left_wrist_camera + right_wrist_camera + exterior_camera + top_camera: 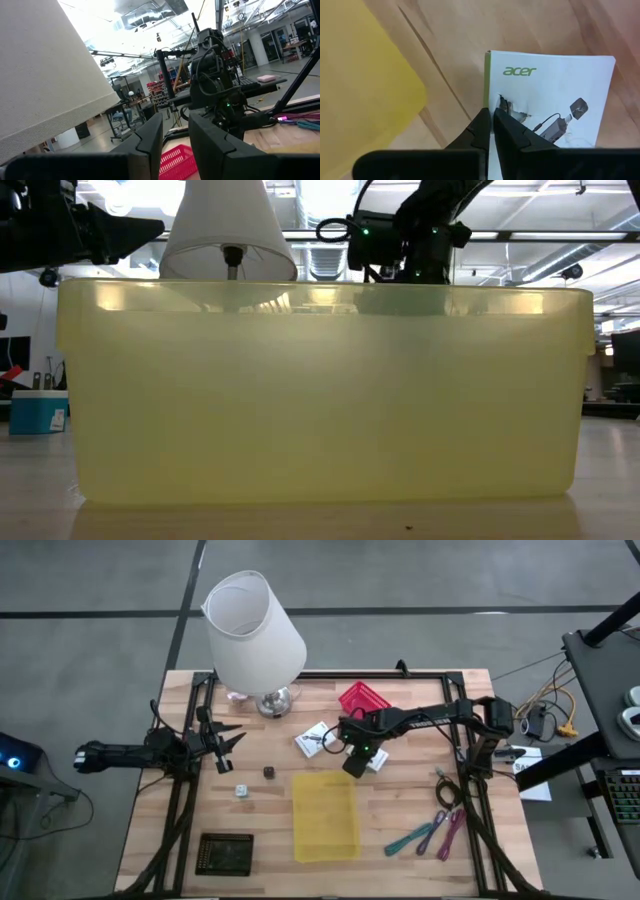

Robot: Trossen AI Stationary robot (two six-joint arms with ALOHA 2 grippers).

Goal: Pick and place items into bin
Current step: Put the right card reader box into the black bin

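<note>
My right gripper (352, 758) points down just beyond the yellow bin's (325, 815) far edge, shut at the edge of a white printed card (555, 110). A second white card (315, 738) lies flat on the table to its left. A dark cube (269, 772) and a white cube (241, 790) sit on the table left of the bin. Teal and pink-purple strips (430, 835) and a black coiled cable (447, 790) lie on the right. My left gripper (226, 740) hovers open near the left edge, holding nothing. My right gripper comes from above, pointing down. Its shut fingertips (485, 122) meet the card's green-trimmed edge (487, 95), where the paper looks puckered (512, 112) beside them. The rest of the card lies flat on the table. How many layers it has is hidden by the fingers.
A big white lamp (255, 630) stands at the table's far side, close to my left gripper. A red basket (363, 698) sits behind the right gripper, and a black tray (225, 853) lies at the near left corner. The bin (320, 390) fills the low view.
</note>
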